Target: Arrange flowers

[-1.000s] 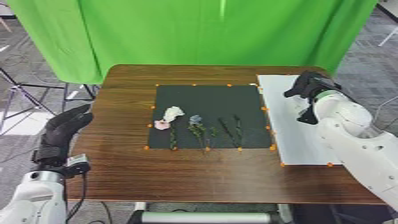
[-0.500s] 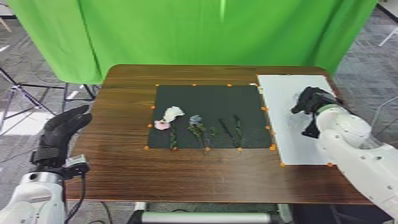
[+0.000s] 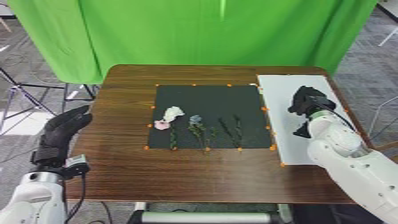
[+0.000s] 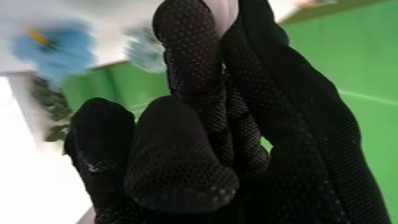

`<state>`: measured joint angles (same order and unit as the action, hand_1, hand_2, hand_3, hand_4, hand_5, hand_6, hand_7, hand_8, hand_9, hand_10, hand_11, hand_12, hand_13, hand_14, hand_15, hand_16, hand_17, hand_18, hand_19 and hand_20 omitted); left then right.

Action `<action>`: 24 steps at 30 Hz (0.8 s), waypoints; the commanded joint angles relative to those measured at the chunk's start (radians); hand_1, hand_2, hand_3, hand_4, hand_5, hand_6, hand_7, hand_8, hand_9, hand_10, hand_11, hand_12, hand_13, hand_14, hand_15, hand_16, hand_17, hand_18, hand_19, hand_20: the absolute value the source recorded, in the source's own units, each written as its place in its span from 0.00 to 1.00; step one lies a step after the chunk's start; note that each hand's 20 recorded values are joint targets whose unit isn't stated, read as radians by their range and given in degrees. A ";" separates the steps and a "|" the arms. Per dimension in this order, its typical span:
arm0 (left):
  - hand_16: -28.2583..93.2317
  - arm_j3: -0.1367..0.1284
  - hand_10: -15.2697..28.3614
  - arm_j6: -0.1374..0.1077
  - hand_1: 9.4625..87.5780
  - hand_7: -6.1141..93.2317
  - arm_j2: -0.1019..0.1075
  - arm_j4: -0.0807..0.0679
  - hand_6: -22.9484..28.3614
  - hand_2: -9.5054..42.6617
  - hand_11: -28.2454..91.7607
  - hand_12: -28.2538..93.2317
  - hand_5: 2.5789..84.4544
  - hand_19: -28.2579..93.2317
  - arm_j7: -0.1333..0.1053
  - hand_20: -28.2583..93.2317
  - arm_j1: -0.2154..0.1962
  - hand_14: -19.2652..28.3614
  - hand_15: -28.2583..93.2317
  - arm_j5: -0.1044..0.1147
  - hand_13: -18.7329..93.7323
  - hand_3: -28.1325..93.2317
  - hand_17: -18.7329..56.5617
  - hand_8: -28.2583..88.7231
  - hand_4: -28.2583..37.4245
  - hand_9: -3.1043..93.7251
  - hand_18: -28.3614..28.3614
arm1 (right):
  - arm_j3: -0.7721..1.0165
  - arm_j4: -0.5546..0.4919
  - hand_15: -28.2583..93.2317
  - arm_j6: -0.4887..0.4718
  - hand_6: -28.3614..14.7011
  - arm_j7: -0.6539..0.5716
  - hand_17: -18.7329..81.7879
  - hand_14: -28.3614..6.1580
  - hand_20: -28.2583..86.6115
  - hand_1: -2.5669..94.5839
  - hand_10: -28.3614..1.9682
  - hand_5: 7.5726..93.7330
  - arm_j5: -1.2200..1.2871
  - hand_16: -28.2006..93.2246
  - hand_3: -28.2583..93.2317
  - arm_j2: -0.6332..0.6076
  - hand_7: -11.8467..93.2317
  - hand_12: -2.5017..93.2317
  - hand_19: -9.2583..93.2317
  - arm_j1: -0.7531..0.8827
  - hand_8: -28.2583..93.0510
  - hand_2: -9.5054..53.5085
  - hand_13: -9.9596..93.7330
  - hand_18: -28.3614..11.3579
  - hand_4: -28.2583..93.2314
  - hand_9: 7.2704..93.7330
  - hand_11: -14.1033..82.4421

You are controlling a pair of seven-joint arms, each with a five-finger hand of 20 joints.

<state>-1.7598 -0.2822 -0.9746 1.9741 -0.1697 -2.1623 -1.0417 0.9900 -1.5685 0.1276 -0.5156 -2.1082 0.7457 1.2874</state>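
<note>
So, R hand [image 3: 308, 101] over white board [image 3: 296, 150], openness/hold unclear; L hand [image 3: 66, 124] relaxed, empty.

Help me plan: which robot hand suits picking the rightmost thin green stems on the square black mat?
Likely the right robot hand: over the white rectangular board, nearer those stems. The left robot hand is farther off.

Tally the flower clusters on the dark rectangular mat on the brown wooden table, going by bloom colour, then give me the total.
White flower cluster: 1
Pink flower cluster: 1
Pale blue flower cluster: 1
Total: 3
</note>
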 commanded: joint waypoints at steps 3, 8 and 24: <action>0.20 -0.006 0.67 0.012 0.34 0.23 -0.003 0.009 0.49 0.36 0.42 0.29 0.51 0.32 0.015 0.34 -0.011 0.75 0.35 0.001 0.51 0.77 0.34 0.16 0.18 0.51 0.69 | -0.052 -0.219 0.76 -0.029 0.64 0.023 0.81 0.84 0.76 0.67 0.68 0.76 0.060 0.51 0.69 -0.010 0.41 0.49 1.00 -0.085 0.40 0.00 1.00 0.32 0.09 0.96 0.30; 0.20 -0.003 0.67 0.019 0.34 0.23 0.001 0.006 0.49 0.36 0.42 0.29 0.51 0.32 0.019 0.34 -0.003 0.75 0.35 -0.001 0.51 0.77 0.34 0.16 0.18 0.51 0.69 | -0.144 -0.252 0.76 -0.080 0.64 0.062 0.80 0.84 0.77 0.67 0.68 0.77 0.075 0.51 0.69 0.061 0.41 0.49 1.00 -0.137 0.39 0.00 0.99 0.33 0.09 0.97 0.29; 0.21 0.004 0.67 0.030 0.34 0.23 0.009 0.000 0.49 0.36 0.42 0.29 0.51 0.32 0.027 0.34 0.005 0.74 0.35 0.000 0.51 0.77 0.34 0.16 0.18 0.51 0.69 | -0.250 -0.157 0.76 -0.135 0.64 0.098 0.80 0.83 0.77 0.67 0.68 0.77 0.061 0.51 0.69 0.194 0.41 0.49 1.00 -0.151 0.40 0.00 0.99 0.33 0.09 0.97 0.27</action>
<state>-1.7548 -0.2613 -0.9686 1.9724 -0.1534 -2.1480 -1.0423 0.7480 -1.7524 0.0114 -0.4241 -2.0239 0.9185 1.1144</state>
